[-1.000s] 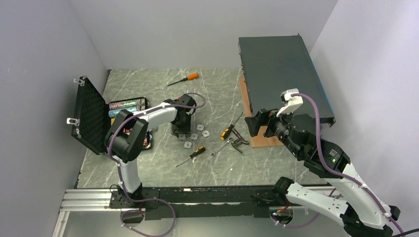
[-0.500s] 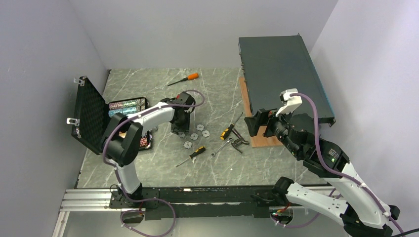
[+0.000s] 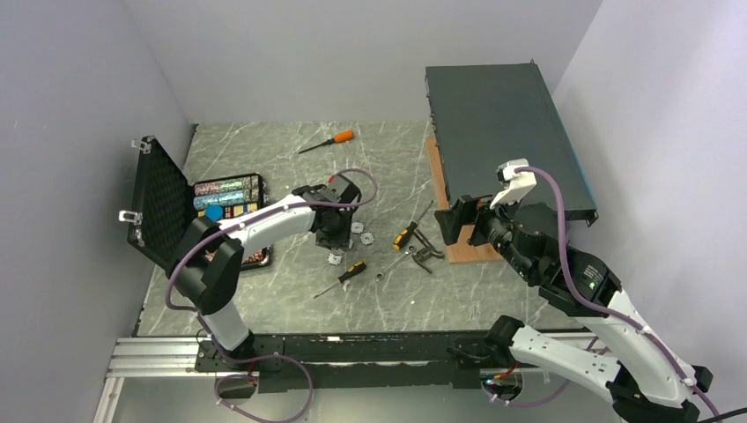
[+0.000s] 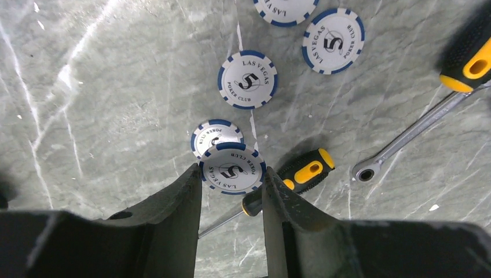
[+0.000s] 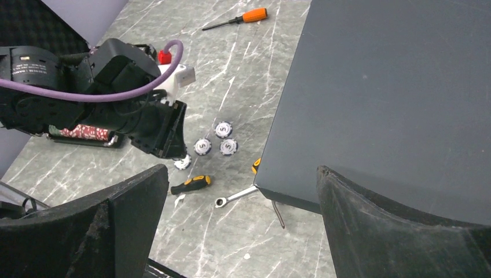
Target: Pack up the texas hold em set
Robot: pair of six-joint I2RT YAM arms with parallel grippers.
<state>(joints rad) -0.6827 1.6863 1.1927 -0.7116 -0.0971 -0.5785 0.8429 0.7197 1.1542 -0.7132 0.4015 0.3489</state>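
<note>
Left gripper [image 4: 231, 172] clenched on 1 blue-and-white "5" poker chip [image 4: 232, 169], raised above 4 loose matching chips [image 4: 248, 79]; small black hard case [image 3: 163, 207], foam lid open, lies toward frame left in top view, nearer the left arm.

An orange-handled screwdriver [image 3: 328, 141] lies on the marble table [image 3: 264, 295], apart from the dark rack box [image 3: 498, 123].

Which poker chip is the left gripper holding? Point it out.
The nearest chip, clamped between the fingers of the left gripper. It overlaps a second chip; the other chips lie free on the table.
</note>
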